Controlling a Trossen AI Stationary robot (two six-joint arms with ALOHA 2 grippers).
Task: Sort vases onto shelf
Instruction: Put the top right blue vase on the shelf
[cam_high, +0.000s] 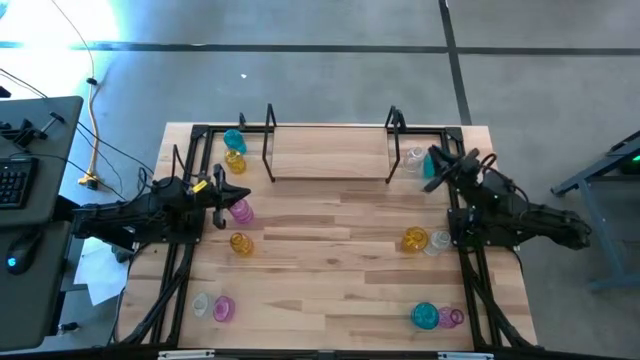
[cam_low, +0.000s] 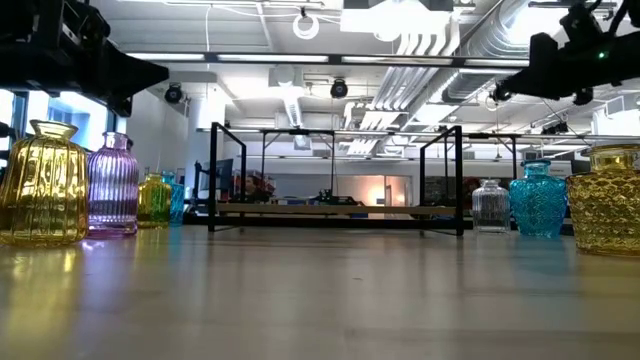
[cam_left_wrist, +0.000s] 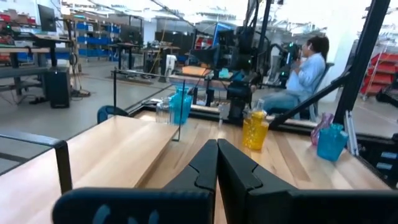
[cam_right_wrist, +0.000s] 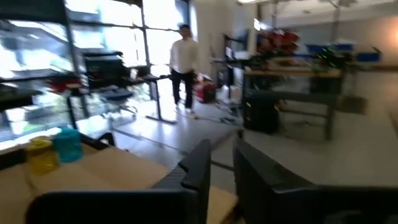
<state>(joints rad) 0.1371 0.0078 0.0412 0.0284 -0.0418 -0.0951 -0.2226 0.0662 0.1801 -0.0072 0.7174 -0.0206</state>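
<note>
The shelf (cam_high: 330, 150), a light-wood board in a black rod frame, stands at the table's far edge. Glass vases stand on the tabletop in small groups. Cyan (cam_high: 233, 140) and yellow (cam_high: 236, 160) ones are by the shelf's left end. Clear (cam_high: 414, 158) and cyan (cam_high: 430, 170) ones are by its right end. Pink (cam_high: 241, 211) and yellow (cam_high: 241, 243) ones are at mid-left. My left gripper (cam_high: 243, 194) hovers shut and level above the pink vase. My right gripper (cam_high: 437, 156) hovers level over the far-right vases, its fingers (cam_right_wrist: 200, 165) slightly apart with nothing between them.
More vases stand at mid-right, yellow (cam_high: 415, 239) and clear (cam_high: 437, 241). Others are near the front edge: clear (cam_high: 201, 304), pink (cam_high: 223, 309), cyan (cam_high: 425, 316), pink (cam_high: 452, 317). A person sits beyond the table (cam_left_wrist: 305, 62) and another stands in the room (cam_right_wrist: 183, 59).
</note>
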